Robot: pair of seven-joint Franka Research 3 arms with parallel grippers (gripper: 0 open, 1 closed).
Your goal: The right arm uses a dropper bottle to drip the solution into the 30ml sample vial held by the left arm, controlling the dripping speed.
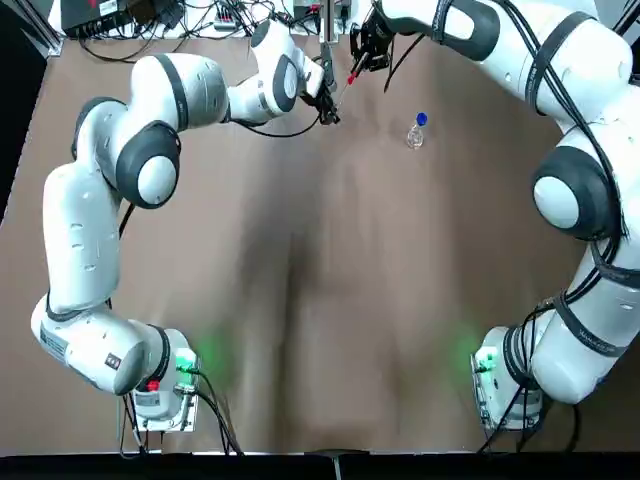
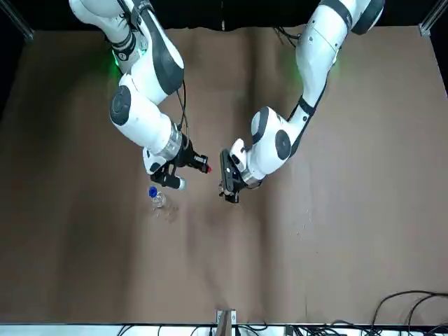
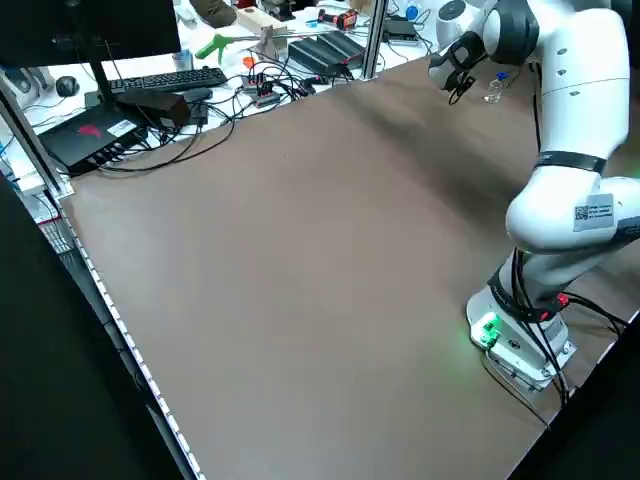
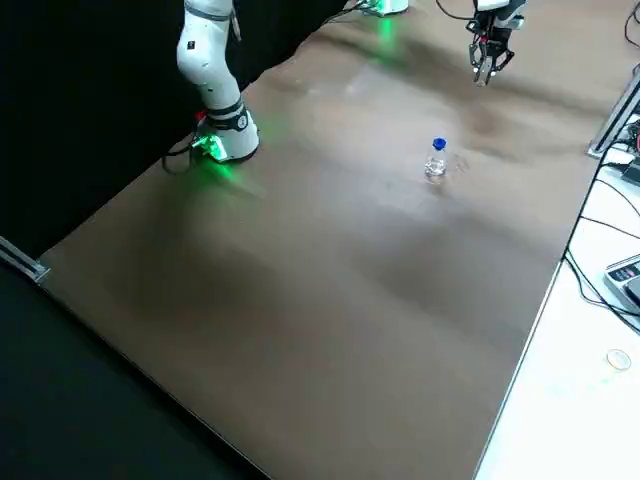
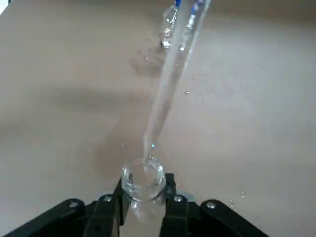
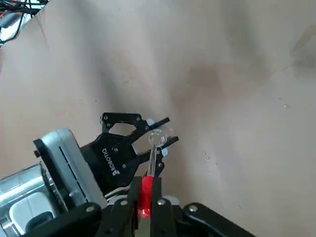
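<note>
Left end effector (image 5: 146, 193), closed on the vial (image 5: 143, 184); right end effector (image 6: 147, 190), pinching the red bulb (image 6: 146, 196), dropper tube (image 6: 152, 160) at the vial's mouth. Slight, even squeezes should pace the drops. Top view: dropper bottle (image 1: 415, 136) at 1 o'clock; bench edge near at 12; open room towards 6.

Left arm (image 1: 85, 240): reaches forward from its base, bent inward at the elbow; wrist near the far edge
Left gripper (image 5: 148, 182): both fingers closed in a hold, tips kept slightly apart
Right arm (image 1: 580, 190): arched forward and inward, wrist angled toward the left one
Right gripper (image 6: 146, 182): fingers clamped in a narrow pinch; near the left gripper
</note>
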